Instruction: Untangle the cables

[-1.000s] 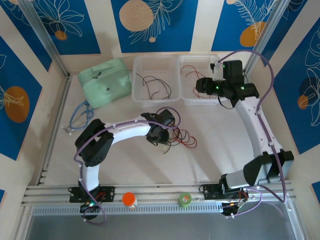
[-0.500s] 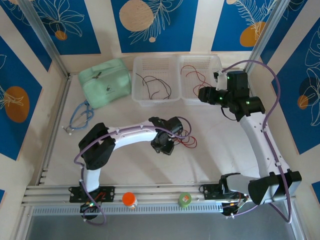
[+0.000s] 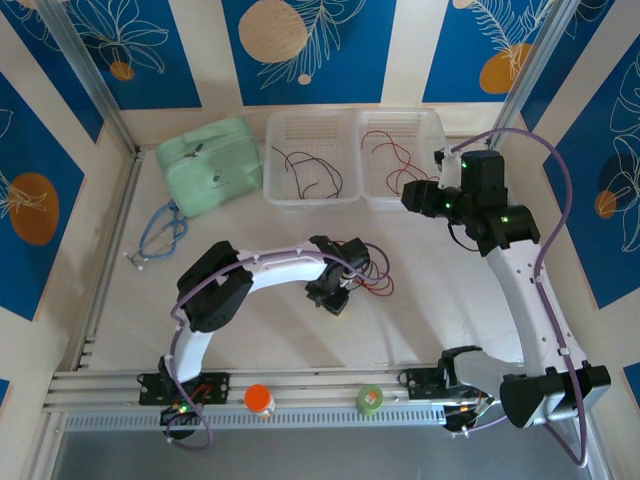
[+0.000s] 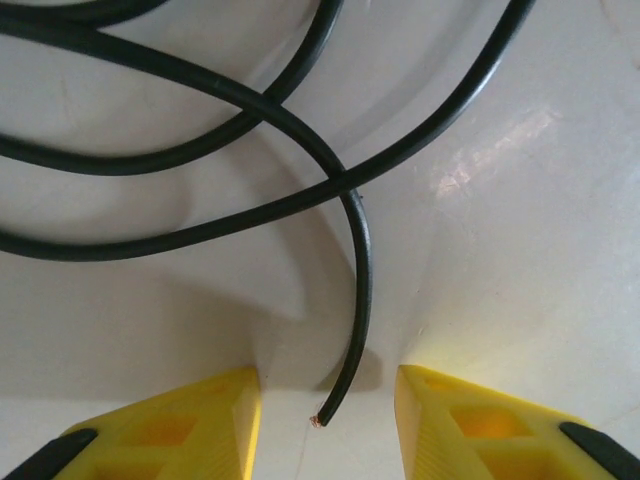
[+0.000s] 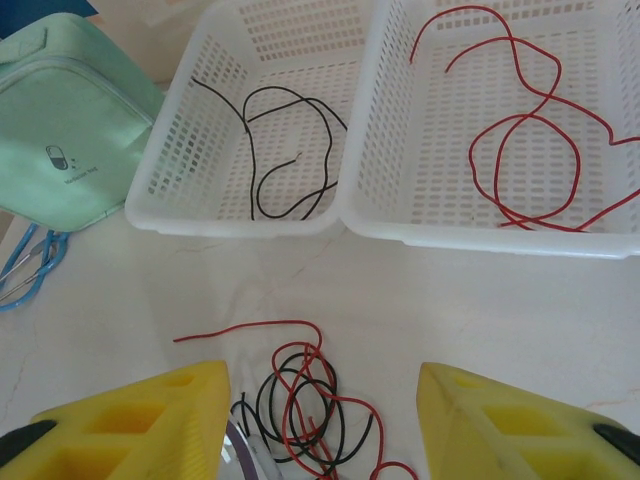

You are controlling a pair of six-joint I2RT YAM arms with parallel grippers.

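Note:
A tangle of thin red and black cables (image 3: 372,276) lies on the white table mid-field; the right wrist view shows it as looped cables (image 5: 312,400). My left gripper (image 3: 333,298) is down at the tangle's left edge. In its wrist view the left gripper (image 4: 328,425) is open, and a black cable end (image 4: 345,360) lies between the yellow fingers (image 4: 200,415) without being pinched. My right gripper (image 3: 410,197) hovers open in front of the baskets, and its wrist view shows the right gripper (image 5: 322,425) empty. One black cable (image 5: 285,150) lies in the left basket. A red cable (image 5: 520,140) lies in the right basket.
Two white perforated baskets (image 3: 310,204) (image 3: 400,113) stand side by side at the back. A mint-green pouch (image 3: 210,165) sits back left, with a blue-grey looped cord (image 3: 160,232) near it. An orange-capped item (image 3: 259,400) and a green roll (image 3: 369,400) rest on the front rail.
My left gripper has reached toward the front and lower onto the tangle. My right gripper has shifted a little toward the front, still high near the right basket, empty.

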